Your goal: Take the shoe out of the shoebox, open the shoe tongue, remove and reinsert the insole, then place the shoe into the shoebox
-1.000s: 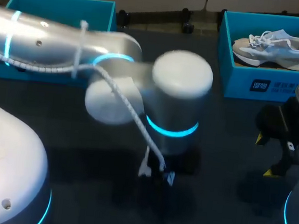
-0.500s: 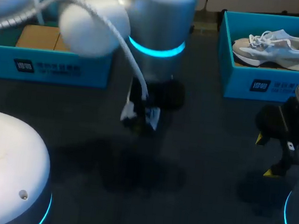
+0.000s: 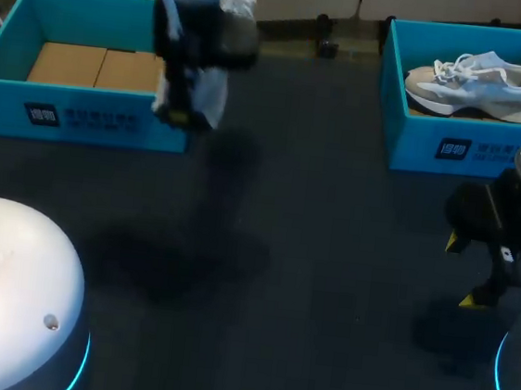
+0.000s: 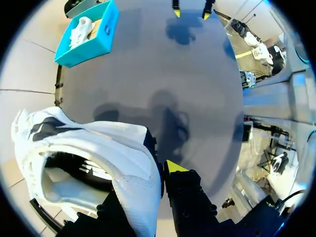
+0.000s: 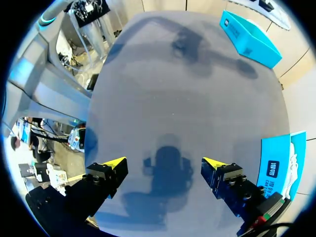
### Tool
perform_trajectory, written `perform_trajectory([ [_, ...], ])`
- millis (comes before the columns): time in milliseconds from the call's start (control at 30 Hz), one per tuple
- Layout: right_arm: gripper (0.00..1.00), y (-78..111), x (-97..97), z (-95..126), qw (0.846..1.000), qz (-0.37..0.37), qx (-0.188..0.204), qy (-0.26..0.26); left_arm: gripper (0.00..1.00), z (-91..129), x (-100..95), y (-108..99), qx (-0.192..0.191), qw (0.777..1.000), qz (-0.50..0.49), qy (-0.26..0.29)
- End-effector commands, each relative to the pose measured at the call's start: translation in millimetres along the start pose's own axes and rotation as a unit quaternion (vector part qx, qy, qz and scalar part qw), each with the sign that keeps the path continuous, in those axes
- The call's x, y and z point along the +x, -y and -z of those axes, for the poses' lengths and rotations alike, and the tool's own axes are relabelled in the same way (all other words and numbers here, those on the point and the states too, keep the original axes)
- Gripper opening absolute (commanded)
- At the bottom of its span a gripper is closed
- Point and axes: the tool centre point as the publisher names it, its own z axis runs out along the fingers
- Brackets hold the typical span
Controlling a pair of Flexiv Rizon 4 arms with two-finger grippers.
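Observation:
My left gripper [image 3: 184,103] hangs blurred over the right end of the open, shoeless teal shoebox [image 3: 82,116] at the far left, shut on a white shoe [image 3: 213,97]. In the left wrist view the white shoe [image 4: 98,148] fills the space beside the gripper [image 4: 158,173], its collar wall pinched; one yellow fingertip [image 4: 173,167] shows and the other is hidden behind the shoe. The shoe's opening faces the camera, dark inside. My right gripper [image 3: 472,270] stands open well above the table at the right, and the right wrist view shows nothing between the fingers of this gripper [image 5: 164,164].
A second teal shoebox [image 3: 434,143] at the far right holds a grey-white sneaker [image 3: 478,76], also seen as a teal box [image 4: 101,37] in the left wrist view. Brown cardboard lines the left box floor [image 3: 92,66]. My arm bases [image 3: 7,299] sit along the near edge.
My left arm has swung from the table's middle away to the far left, carrying the white shoe over the left shoebox's right end. The right arm has not moved.

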Motion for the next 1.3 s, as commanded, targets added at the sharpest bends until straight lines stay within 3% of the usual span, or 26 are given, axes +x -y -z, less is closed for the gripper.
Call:
perform_trajectory([
  [33, 1.0, 0.1, 0.7, -0.8, 1.0, 0.0, 0.001, 0.001, 0.0, 18.3, -30.5, -58.5, 0.021, 1.0, -0.002, -0.013],
  [400, 1.0, 0.1, 0.7, -0.8, 1.0, 0.0, 0.001, 0.001, 0.0, 23.0, -92.2, -111.7, 0.02, 0.999, -0.008, -0.029],
  [600, 1.0, 0.1, 0.7, -0.8, 1.0, 0.0, 0.001, 0.001, 0.0, 18.4, -126.3, -150.1, 0.04, 0.998, -0.007, -0.054],
  [1133, 1.0, 0.1, 0.7, -0.8, 1.0, 0.0, 0.001, 0.001, 0.0, 18.4, -126.3, -150.1, 0.04, 0.998, -0.007, -0.054],
  [1300, 1.0, 0.1, 0.7, -0.8, 1.0, 0.0, 0.001, 0.001, 0.0, 9.8, -170.7, -178.9, 0.033, 0.998, 0.002, -0.046],
])
